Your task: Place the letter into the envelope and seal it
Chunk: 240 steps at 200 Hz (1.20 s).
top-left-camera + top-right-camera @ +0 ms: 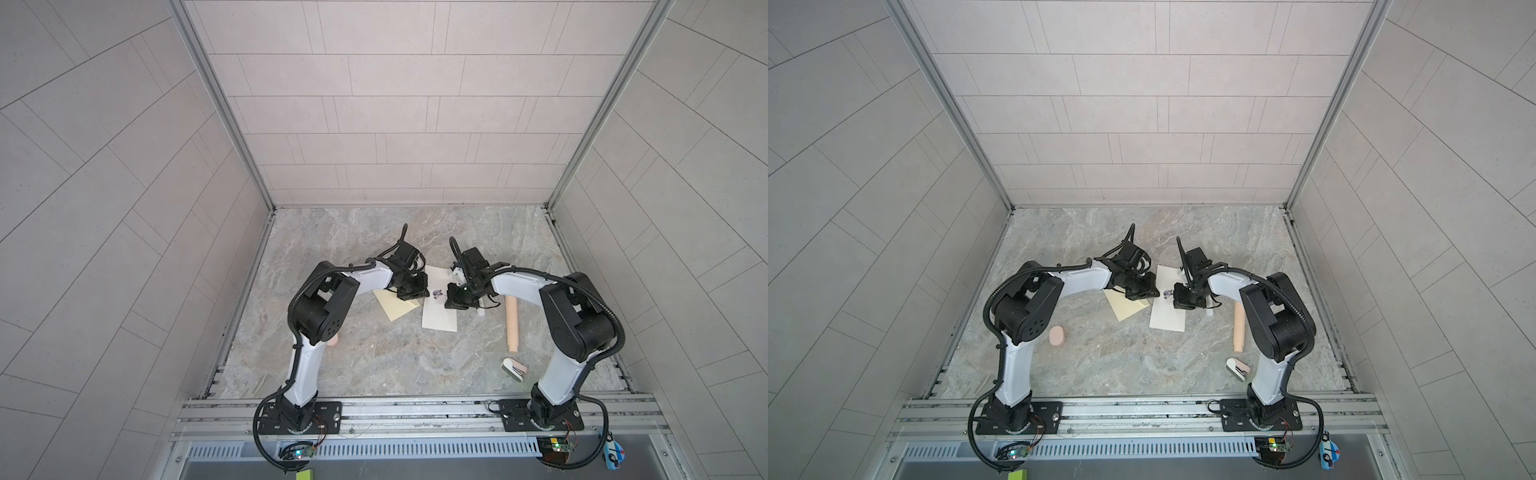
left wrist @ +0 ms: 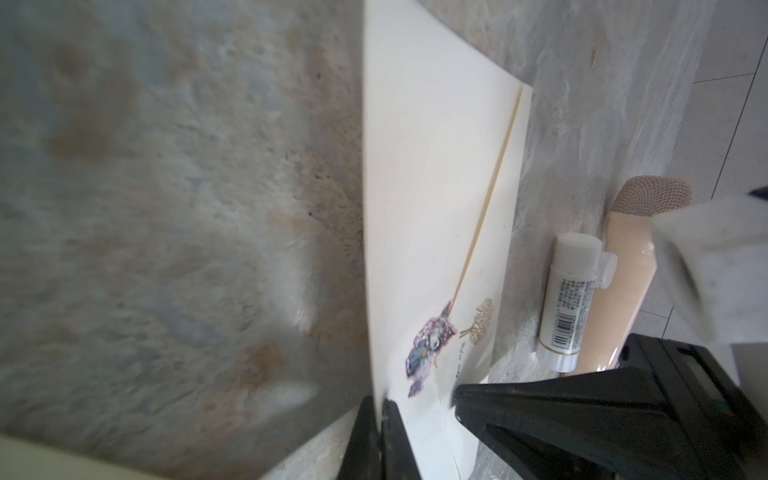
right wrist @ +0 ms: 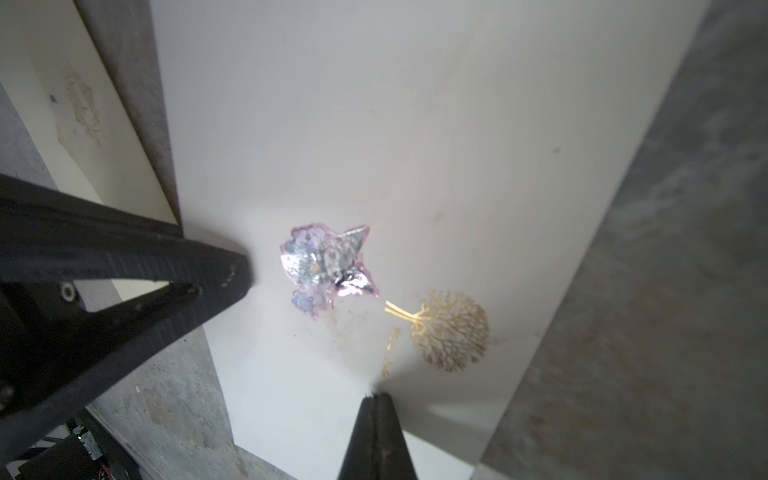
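Observation:
The cream envelope (image 1: 439, 311) lies at mid table in both top views, with a shiny lilac sticker (image 3: 328, 266) at its flap point and a gold tree print (image 3: 451, 334) beside it. My left gripper (image 2: 380, 409) is shut on the envelope's left edge, and the paper runs up between its fingers. On the opposite side, my right gripper (image 3: 376, 397) is shut where the paper puckers up into its tips. The two grippers face each other across the sticker (image 1: 436, 293). The letter is in plain sight beside the envelope in both top views.
The pale yellow letter (image 1: 395, 309) lies under the left gripper. A white glue stick (image 2: 569, 299) and a beige cylinder (image 1: 512, 328) lie right of the envelope. A white-and-pink object (image 1: 514, 368) sits near the right arm's base, and a pink oval (image 1: 1056, 336) lies by the left arm.

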{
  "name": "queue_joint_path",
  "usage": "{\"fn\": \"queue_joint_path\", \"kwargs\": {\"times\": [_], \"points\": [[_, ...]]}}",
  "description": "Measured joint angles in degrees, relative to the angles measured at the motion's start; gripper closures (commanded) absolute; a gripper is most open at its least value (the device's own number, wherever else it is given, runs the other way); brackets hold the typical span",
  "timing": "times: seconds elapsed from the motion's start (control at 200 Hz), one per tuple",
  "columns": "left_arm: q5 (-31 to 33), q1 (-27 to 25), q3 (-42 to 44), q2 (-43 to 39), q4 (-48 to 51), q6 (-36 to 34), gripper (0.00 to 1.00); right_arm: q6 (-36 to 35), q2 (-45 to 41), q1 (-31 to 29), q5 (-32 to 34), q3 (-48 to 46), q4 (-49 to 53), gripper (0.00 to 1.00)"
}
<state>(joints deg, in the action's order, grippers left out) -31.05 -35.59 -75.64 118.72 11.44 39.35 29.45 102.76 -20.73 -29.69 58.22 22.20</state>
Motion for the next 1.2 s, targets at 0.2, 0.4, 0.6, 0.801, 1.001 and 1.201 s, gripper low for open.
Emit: {"fn": "queue_joint_path", "kwargs": {"times": [0.2,0.4,0.6,0.801,1.001,1.201], "points": [[0.02,0.13,0.0,0.0,-0.04,-0.02,1.0,1.36,3.15,0.0,-0.42,3.85,-0.59,1.0],[-0.28,0.2,0.0,0.0,-0.28,-0.57,1.0,2.08,4.11,0.0,0.22,5.11,-2.45,1.0],[-3.45,0.9,3.19,-2.01,-7.45,1.36,1.0,3.26,-1.38,0.5,3.76,2.19,-4.76,0.96],[-5.4,4.72,11.8,-11.61,-19.45,8.31,1.0,4.15,-10.01,2.95,8.07,0.96,-5.25,0.79],[-4.17,11.82,17.66,-20.09,-19.89,8.61,1.0,4.37,-13.6,5.79,12.17,-1.73,-3.61,0.51],[0.52,14.97,18.03,-21.68,-8.9,1.86,0.46,3.1,-15.47,7.78,17.07,-3.85,1.4,0.47]]}}
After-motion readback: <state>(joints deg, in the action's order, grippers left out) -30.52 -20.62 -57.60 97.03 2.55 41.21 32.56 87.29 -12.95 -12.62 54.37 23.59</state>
